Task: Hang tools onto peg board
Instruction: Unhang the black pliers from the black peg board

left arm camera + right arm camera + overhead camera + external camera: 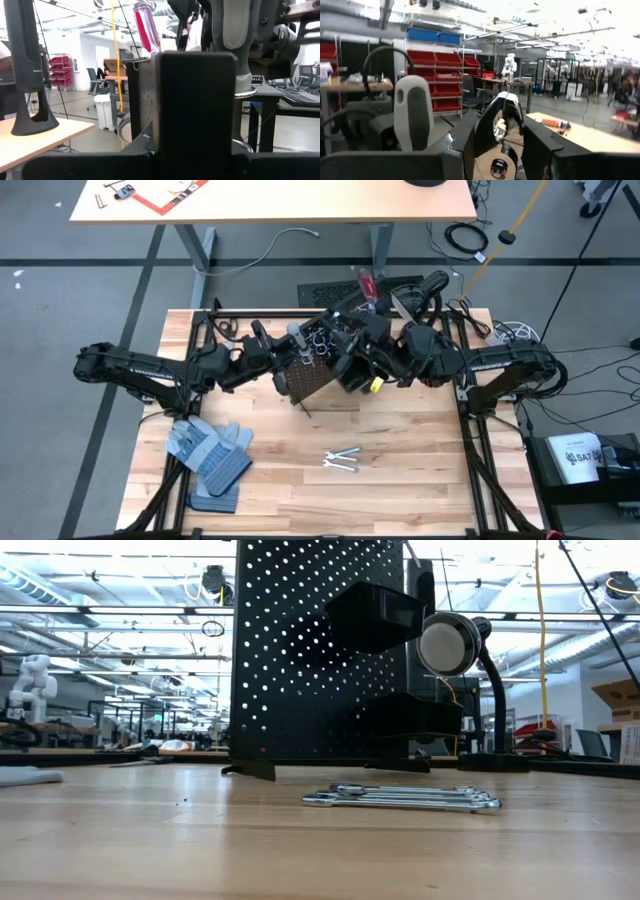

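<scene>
Near the front of the worktop (300,500), well clear of both arms, lie the silver wrenches (342,460) – flat, side by side and touching. They look like thin, stiff steel: light enough, but probably slick, and so low on the wood that a pinch across the narrow shank near its middle seems the surest hold, leaving the ends free for hanging. The peg board (312,375) stands upright at mid-table, and in the low view it rests on its feet behind the wrenches. A red-handled screwdriver (146,27) rises handle-up above its top edge, but what holds its shaft is hidden. The row of silver rings (322,340) sits near the top of the board. A black bin (375,612) is fixed high on the panel, and nothing shows what, if anything, lies inside it. The left tool (292,358) is close against one side of the board and the right tool (358,365) against the other – whether either has hold of the board or anything else cannot be told. Blue-grey gloves (210,460) lie toward the left front corner.
</scene>
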Robot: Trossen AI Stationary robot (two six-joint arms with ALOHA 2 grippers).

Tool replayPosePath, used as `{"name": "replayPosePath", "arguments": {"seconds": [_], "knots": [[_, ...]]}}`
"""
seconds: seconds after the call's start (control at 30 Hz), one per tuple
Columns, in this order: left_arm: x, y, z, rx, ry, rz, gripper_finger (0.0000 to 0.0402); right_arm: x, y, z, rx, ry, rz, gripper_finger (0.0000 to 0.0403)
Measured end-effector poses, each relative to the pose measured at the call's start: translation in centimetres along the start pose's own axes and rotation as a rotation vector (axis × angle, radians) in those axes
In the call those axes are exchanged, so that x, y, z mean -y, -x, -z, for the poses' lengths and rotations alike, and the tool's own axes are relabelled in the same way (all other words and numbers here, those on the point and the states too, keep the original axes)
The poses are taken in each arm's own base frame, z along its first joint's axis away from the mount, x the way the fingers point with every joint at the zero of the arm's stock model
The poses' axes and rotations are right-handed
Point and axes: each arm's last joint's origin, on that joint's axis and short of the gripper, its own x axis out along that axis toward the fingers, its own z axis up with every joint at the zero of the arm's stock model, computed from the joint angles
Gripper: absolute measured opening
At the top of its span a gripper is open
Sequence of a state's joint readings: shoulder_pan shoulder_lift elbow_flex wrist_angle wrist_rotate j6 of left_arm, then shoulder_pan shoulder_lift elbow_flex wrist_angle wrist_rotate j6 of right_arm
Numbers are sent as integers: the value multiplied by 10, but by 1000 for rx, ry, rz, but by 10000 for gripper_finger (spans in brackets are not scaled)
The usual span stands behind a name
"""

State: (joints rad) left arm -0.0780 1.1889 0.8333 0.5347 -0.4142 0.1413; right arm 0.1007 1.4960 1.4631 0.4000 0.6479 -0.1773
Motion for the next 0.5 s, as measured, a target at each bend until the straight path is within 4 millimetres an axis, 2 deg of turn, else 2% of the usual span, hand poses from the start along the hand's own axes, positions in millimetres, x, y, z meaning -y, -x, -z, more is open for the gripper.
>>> {"name": "replayPosePath", "arguments": {"seconds": [0.1,0.27,0.4,0.5], "knots": [[0,0,0,-2,2,-7,46,5,-3,1,-1,-154,31,108],[0,0,0,-4,0,-11,46,6,-5,0,31,-290,61,108],[0,0,0,-5,0,-10,46,6,-5,0,38,-330,63,108],[0,0,1,-6,0,-10,46,6,-5,0,35,-296,62,108]]}}
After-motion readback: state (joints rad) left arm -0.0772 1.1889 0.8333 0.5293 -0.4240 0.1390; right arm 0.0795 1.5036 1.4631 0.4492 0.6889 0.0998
